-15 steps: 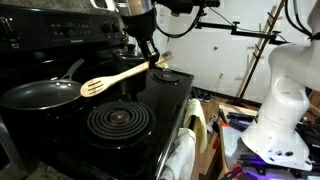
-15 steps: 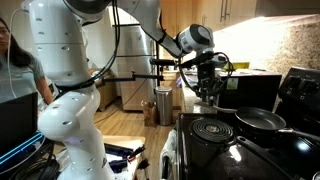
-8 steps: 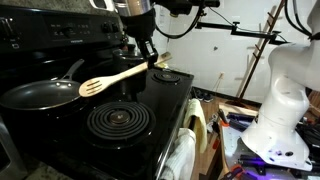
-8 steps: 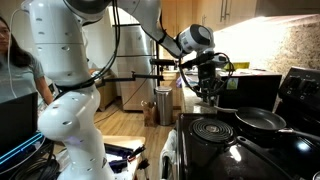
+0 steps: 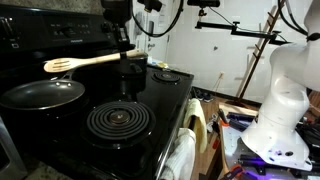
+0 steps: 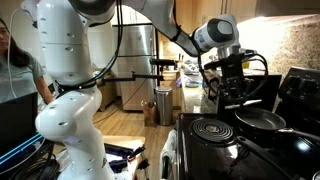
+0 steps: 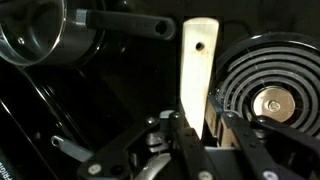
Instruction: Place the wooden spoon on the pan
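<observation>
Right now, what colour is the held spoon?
The wooden spoon is light tan, clearest in an exterior view.

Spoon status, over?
Gripper shut on spoon. Spoon aloft, roughly level, head toward pan, not yet set down. Handle visible between the fingers.
</observation>
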